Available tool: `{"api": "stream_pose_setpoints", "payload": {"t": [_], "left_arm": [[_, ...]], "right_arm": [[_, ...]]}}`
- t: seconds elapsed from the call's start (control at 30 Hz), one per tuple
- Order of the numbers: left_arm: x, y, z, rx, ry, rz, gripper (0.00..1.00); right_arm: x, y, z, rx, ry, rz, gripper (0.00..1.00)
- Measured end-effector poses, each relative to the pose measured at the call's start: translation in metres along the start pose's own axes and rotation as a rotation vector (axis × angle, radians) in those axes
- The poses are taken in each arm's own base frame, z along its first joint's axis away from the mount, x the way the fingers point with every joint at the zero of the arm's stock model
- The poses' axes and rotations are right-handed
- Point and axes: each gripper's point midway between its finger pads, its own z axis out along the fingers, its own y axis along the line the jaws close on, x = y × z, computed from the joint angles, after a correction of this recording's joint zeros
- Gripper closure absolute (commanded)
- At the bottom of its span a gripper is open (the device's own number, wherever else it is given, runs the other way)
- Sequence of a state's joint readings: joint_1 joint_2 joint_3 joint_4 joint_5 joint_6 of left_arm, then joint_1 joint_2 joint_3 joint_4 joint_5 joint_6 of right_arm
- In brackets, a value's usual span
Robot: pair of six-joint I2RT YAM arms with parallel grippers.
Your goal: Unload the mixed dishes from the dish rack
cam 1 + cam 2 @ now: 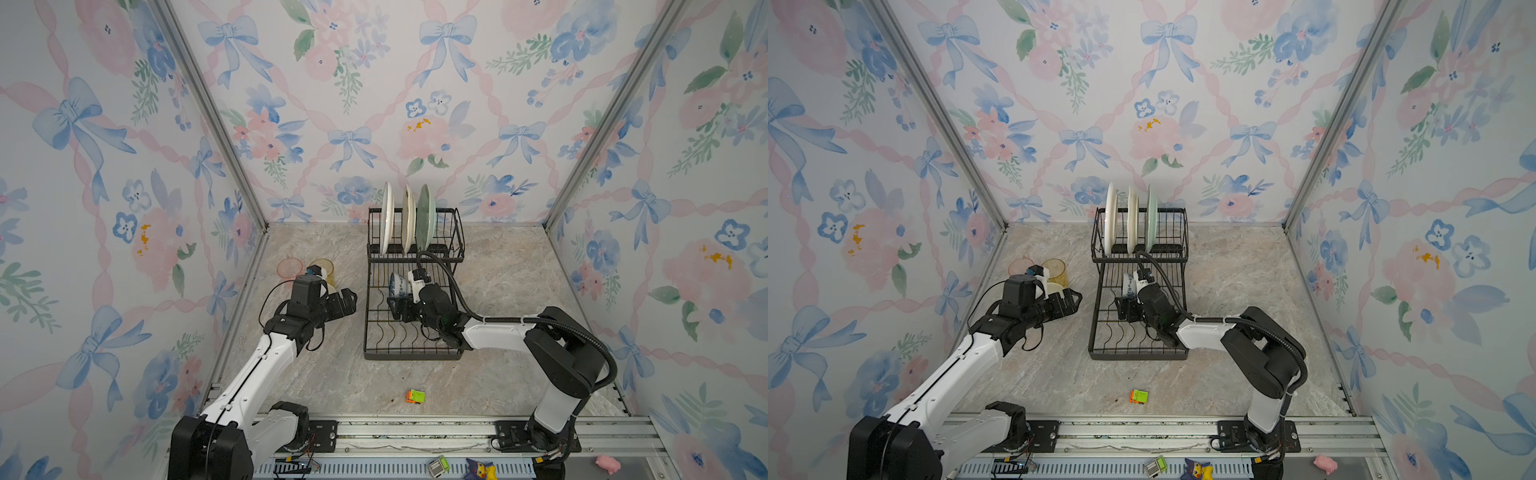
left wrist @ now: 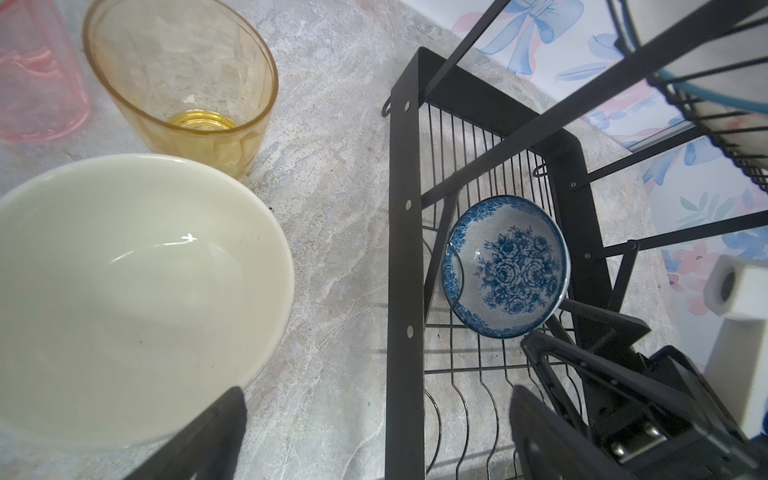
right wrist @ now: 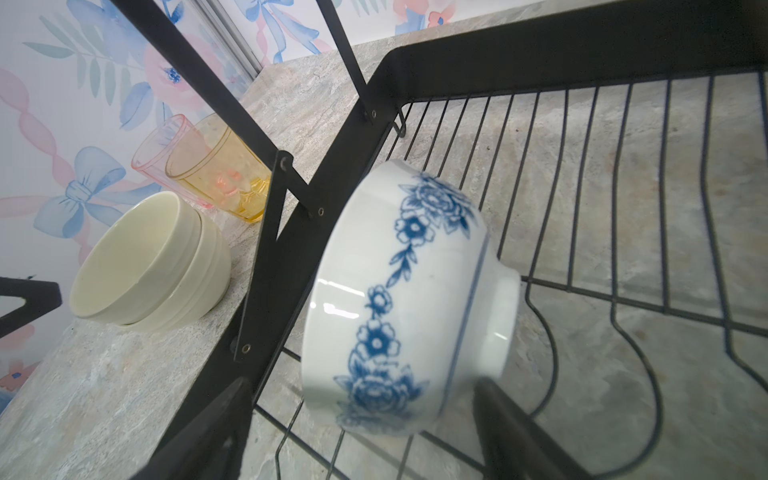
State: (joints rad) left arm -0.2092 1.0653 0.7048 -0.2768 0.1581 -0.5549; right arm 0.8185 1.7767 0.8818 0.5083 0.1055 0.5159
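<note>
The black dish rack (image 1: 415,345) holds three plates upright in its upper basket: white (image 1: 386,218), cream (image 1: 408,220) and pale green (image 1: 426,218). A blue-patterned bowl (image 3: 407,299) stands on edge in the lower tray (image 3: 623,166). My right gripper (image 3: 361,432) is open, one finger on each side of the bowl's lower part. On the table left of the rack stand the two stacked white bowls (image 2: 124,291), the amber tumbler (image 2: 183,83) and the pink tumbler (image 2: 37,83). My left gripper (image 2: 374,436) hangs open and empty between the white bowls and the rack's edge.
A small orange-green toy block (image 1: 415,396) lies on the marble table in front of the rack. Flowered walls close in the left, back and right sides. Small toys (image 1: 480,469) lie along the front rail between the arm bases.
</note>
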Motion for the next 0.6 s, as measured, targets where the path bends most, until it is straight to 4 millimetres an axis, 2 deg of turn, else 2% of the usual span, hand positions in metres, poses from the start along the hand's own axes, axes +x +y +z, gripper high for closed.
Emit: {"api": "stream_pose_setpoints", "payload": {"t": [0.2, 0.37, 0.6], "left_arm": [[0.0, 0.0, 0.0, 0.0, 0.0, 0.0, 0.02], [0.0, 0.0, 0.0, 0.0, 0.0, 0.0, 0.02], [0.0, 0.0, 0.0, 0.0, 0.0, 0.0, 0.02]], "right_arm": [[0.002, -0.001, 0.0, 0.005, 0.008, -0.003, 0.14], [0.011, -0.009, 0.002, 0.042, 0.042, -0.021, 0.1], [0.017, -0.017, 0.002, 0.078, 0.064, -0.04, 0.1]]}}
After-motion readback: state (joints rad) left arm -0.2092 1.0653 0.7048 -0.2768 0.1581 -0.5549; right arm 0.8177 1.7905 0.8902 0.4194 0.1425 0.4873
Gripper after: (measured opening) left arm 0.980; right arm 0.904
